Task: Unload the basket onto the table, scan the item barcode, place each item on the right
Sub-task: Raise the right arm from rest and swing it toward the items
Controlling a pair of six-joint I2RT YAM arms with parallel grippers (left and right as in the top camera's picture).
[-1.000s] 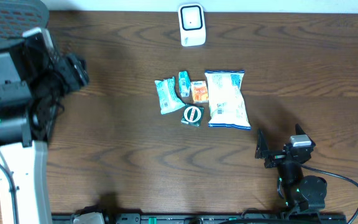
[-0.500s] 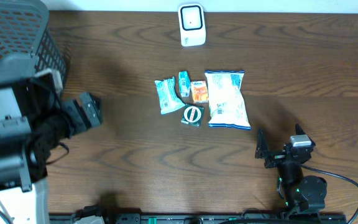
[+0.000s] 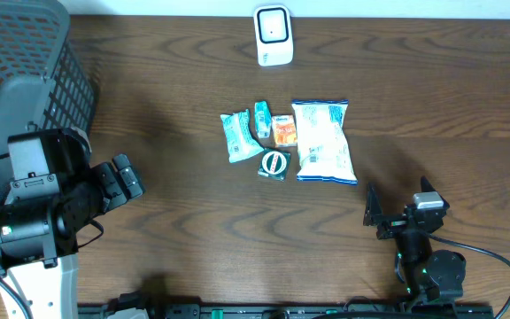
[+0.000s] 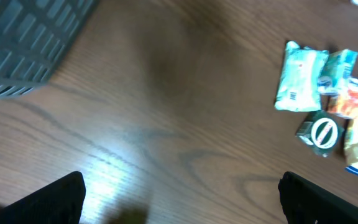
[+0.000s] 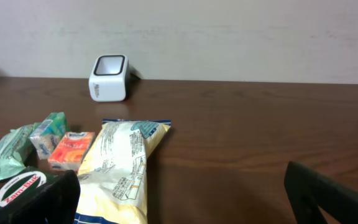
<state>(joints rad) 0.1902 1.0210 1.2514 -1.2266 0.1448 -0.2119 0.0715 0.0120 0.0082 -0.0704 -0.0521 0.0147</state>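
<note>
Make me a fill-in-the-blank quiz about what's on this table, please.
The grey mesh basket stands on the ___ arm's side.
Between the small teal box and the white-and-blue snack bag lies a packet coloured ___.
The left tool and right tool both stand ___, holding nothing.
Missing words: left; orange; open.

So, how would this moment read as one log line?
left gripper: open, empty | right gripper: open, empty | pile of packets: centre, untouched | scanner: far edge | basket: left corner
</note>
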